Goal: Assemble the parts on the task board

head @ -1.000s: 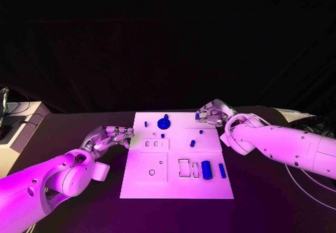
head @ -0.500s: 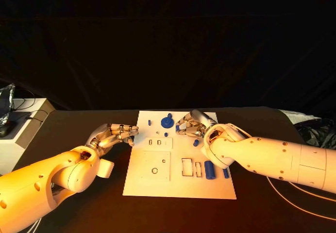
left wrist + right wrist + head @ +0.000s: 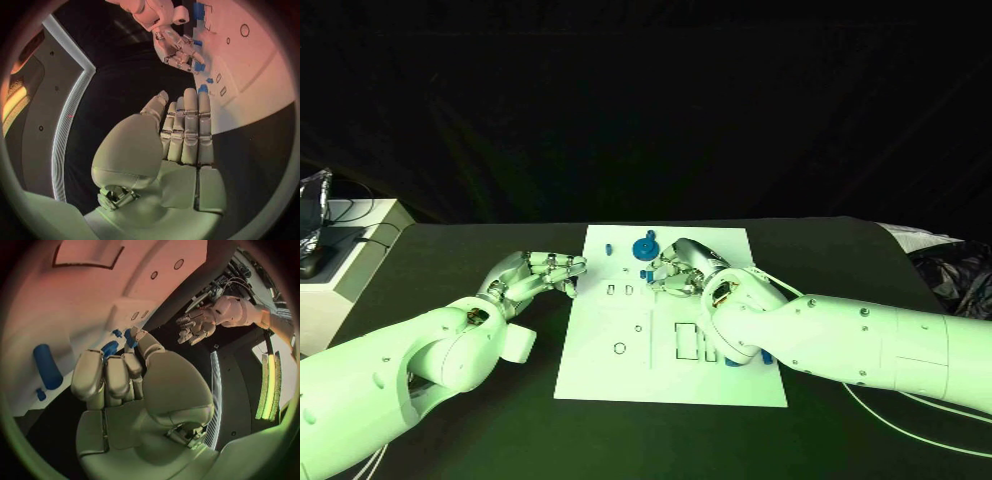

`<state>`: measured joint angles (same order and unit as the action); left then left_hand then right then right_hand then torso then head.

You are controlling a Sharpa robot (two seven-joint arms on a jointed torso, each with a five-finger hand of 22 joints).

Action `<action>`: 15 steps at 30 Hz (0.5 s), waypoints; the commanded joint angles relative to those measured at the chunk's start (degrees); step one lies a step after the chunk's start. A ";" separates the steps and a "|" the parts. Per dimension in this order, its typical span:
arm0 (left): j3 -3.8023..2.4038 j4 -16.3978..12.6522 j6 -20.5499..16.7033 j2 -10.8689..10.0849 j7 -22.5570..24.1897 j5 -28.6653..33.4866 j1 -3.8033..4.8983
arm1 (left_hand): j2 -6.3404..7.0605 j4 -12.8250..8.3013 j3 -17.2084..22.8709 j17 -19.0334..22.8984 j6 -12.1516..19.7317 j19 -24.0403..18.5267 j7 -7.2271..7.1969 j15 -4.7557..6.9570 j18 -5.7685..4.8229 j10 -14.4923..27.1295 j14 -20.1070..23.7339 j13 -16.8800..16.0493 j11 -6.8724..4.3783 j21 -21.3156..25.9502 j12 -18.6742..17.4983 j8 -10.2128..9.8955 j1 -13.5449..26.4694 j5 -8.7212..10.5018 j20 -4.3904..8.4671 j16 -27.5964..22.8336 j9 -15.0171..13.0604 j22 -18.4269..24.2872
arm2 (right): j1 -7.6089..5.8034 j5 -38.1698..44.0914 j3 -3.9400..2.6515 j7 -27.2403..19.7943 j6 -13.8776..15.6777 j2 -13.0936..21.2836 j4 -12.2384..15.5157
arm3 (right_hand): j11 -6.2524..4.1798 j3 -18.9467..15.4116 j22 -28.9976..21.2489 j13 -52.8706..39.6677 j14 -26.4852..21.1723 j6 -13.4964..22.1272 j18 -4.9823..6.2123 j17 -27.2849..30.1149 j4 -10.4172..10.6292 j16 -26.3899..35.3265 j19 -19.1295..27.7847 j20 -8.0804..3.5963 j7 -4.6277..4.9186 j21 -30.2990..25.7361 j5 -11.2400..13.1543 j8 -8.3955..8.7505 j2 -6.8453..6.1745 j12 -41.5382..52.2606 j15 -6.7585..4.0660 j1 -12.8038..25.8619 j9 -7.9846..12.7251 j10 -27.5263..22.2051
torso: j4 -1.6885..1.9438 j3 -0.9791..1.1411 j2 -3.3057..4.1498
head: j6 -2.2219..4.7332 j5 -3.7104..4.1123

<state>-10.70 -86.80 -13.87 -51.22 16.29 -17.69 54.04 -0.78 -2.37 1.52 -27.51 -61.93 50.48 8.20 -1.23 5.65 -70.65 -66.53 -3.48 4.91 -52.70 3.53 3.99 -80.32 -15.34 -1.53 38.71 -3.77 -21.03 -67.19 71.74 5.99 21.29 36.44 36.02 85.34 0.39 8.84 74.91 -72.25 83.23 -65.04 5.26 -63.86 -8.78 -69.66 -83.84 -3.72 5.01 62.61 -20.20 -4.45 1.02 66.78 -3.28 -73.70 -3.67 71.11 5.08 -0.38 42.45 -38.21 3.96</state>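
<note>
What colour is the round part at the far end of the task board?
Blue. The round part shows best in the head view, on the white task board.
</note>
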 commanded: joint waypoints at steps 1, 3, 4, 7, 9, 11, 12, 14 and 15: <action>-0.05 -0.09 0.30 0.10 0.24 -0.13 0.01 | -0.09 0.00 0.24 0.05 0.08 -0.44 -0.01 0.01 0.24 0.46 0.28 -0.06 -0.01 -0.26 0.11 -0.21 0.50 -0.08 -0.12 0.22 0.03 0.05 | 0.13 2.80 0.03 1.76 -1.03 -0.32 -0.08 | 0.01 -0.42 8.39 -0.04 0.14 -1.43 -0.14 0.05 0.20 0.14 -3.03 -0.51 0.80 -0.33 0.11 -0.12 -0.24 -0.40 -0.22 0.56 -0.09 0.22 | 0.01 -0.02 -0.09 | -0.18 0.11; -0.05 -0.07 0.30 0.10 0.24 -0.13 0.01 | -0.09 0.00 0.24 0.05 0.08 -0.44 -0.01 0.01 0.24 0.46 0.28 -0.06 -0.01 -0.26 0.11 -0.21 0.50 -0.08 -0.12 0.22 0.03 0.05 | 0.19 3.05 0.06 1.89 -1.30 -0.58 -0.23 | 0.00 -0.47 8.41 -0.08 0.16 -1.47 -0.16 0.03 0.22 0.09 -3.05 -0.51 0.80 -0.27 0.24 -0.13 -0.31 -0.37 -0.23 0.59 -0.09 0.26 | 0.01 -0.02 -0.09 | -0.18 0.11; -0.05 -0.06 0.31 0.11 0.24 -0.13 0.01 | -0.09 0.00 0.24 0.05 0.08 -0.44 -0.01 0.01 0.24 0.46 0.28 -0.06 -0.01 -0.26 0.11 -0.21 0.50 -0.08 -0.12 0.22 0.03 0.05 | 0.23 3.35 0.08 2.00 -1.41 -0.75 -0.36 | 0.01 -0.53 8.41 -0.07 0.16 -1.50 -0.15 0.02 0.25 0.07 -3.05 -0.51 0.79 -0.28 0.31 -0.15 -0.38 -0.39 -0.23 0.65 -0.10 0.24 | 0.00 -0.01 -0.08 | -0.19 0.11; -0.05 -0.04 0.34 0.14 0.25 -0.13 0.01 | -0.09 0.00 0.24 0.05 0.08 -0.44 -0.01 0.01 0.24 0.46 0.28 -0.06 -0.01 -0.26 0.11 -0.21 0.50 -0.08 -0.12 0.22 0.03 0.05 | 0.37 4.08 0.12 2.33 -1.66 -1.25 -0.90 | 0.00 -0.62 8.44 -0.11 0.15 -1.48 -0.18 0.03 0.29 0.06 -3.07 -0.51 0.80 -0.15 0.33 -0.14 -0.49 -0.34 -0.23 0.71 -0.09 0.29 | 0.06 -0.02 -0.10 | -0.24 0.16; -0.05 -0.04 0.36 0.15 0.25 -0.13 0.01 | -0.09 0.00 0.24 0.05 0.08 -0.44 -0.01 0.01 0.24 0.46 0.28 -0.06 -0.01 -0.26 0.11 -0.21 0.50 -0.08 -0.12 0.22 0.03 0.05 | 0.47 4.26 0.16 2.49 -1.83 -1.53 -1.30 | 0.00 -0.62 8.44 -0.11 0.15 -1.48 -0.18 0.03 0.29 0.06 -3.07 -0.51 0.80 -0.15 0.33 -0.14 -0.49 -0.34 -0.23 0.71 -0.09 0.29 | 0.13 -0.04 -0.09 | -0.26 0.20; -0.05 -0.04 0.36 0.14 0.25 -0.13 0.01 | -0.09 0.00 0.24 0.05 0.08 -0.44 -0.01 0.01 0.24 0.46 0.28 -0.06 -0.01 -0.26 0.11 -0.21 0.50 -0.08 -0.12 0.22 0.03 0.05 | 0.62 4.41 0.23 2.71 -2.00 -1.87 -1.79 | 0.00 -0.70 8.43 -0.07 0.15 -1.46 -0.17 0.04 0.37 0.03 -3.07 -0.52 0.80 -0.22 0.37 -0.12 -0.58 -0.42 -0.22 0.78 -0.08 0.23 | 0.20 -0.08 -0.09 | -0.32 0.13; -0.05 -0.05 0.35 0.13 0.25 -0.13 0.01 | -0.09 0.00 0.24 0.05 0.08 -0.44 -0.01 0.01 0.24 0.46 0.28 -0.06 -0.01 -0.26 0.11 -0.21 0.50 -0.08 -0.12 0.22 0.03 0.05 | 0.72 4.49 0.26 2.83 -2.08 -2.03 -2.00 | 0.01 -0.72 8.43 -0.03 0.14 -1.42 -0.17 0.06 0.40 0.04 -3.07 -0.52 0.82 -0.22 0.38 -0.10 -0.60 -0.48 -0.22 0.81 -0.07 0.18 | 0.20 -0.08 -0.07 | -0.33 0.11; -0.05 -0.05 0.34 0.08 0.25 -0.13 0.01 | -0.09 0.00 0.24 0.05 0.08 -0.44 -0.01 0.01 0.24 0.46 0.28 -0.06 -0.01 -0.26 0.11 -0.21 0.50 -0.08 -0.12 0.22 0.03 0.05 | 0.88 4.66 0.31 2.98 -2.19 -2.22 -2.29 | 0.02 -0.74 8.43 -0.01 0.13 -1.39 -0.17 0.07 0.43 0.05 -3.07 -0.51 0.84 -0.23 0.38 -0.08 -0.61 -0.51 -0.21 0.83 -0.07 0.15 | 0.20 -0.07 -0.03 | -0.46 0.09; -0.05 -0.06 0.33 0.05 0.25 -0.13 0.01 | -0.09 0.00 0.24 0.05 0.08 -0.44 -0.01 0.01 0.24 0.46 0.28 -0.06 -0.01 -0.26 0.11 -0.21 0.50 -0.08 -0.12 0.22 0.03 0.05 | 0.93 4.73 0.32 3.02 -2.24 -2.27 -2.38 | 0.02 -0.74 8.43 -0.01 0.13 -1.39 -0.17 0.07 0.43 0.05 -3.07 -0.51 0.84 -0.23 0.38 -0.08 -0.61 -0.51 -0.21 0.83 -0.07 0.15 | 0.22 -0.07 -0.03 | -0.53 0.17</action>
<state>-10.70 -86.73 -13.86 -51.21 16.27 -17.69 54.04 -0.79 -2.37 1.52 -27.51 -61.93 50.49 8.20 -1.23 5.64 -70.65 -66.53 -3.48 4.91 -52.69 3.53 3.99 -80.32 -15.34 -1.53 38.71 -3.77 -21.03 -66.35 74.71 6.31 23.51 35.44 33.84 83.06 0.49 8.37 74.90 -72.31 83.23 -65.27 5.26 -63.86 -8.44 -69.66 -83.85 -3.72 4.80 62.61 -20.17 -4.39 0.66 66.58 -3.28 -73.35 -3.67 71.21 5.22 -0.43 42.37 -38.61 4.09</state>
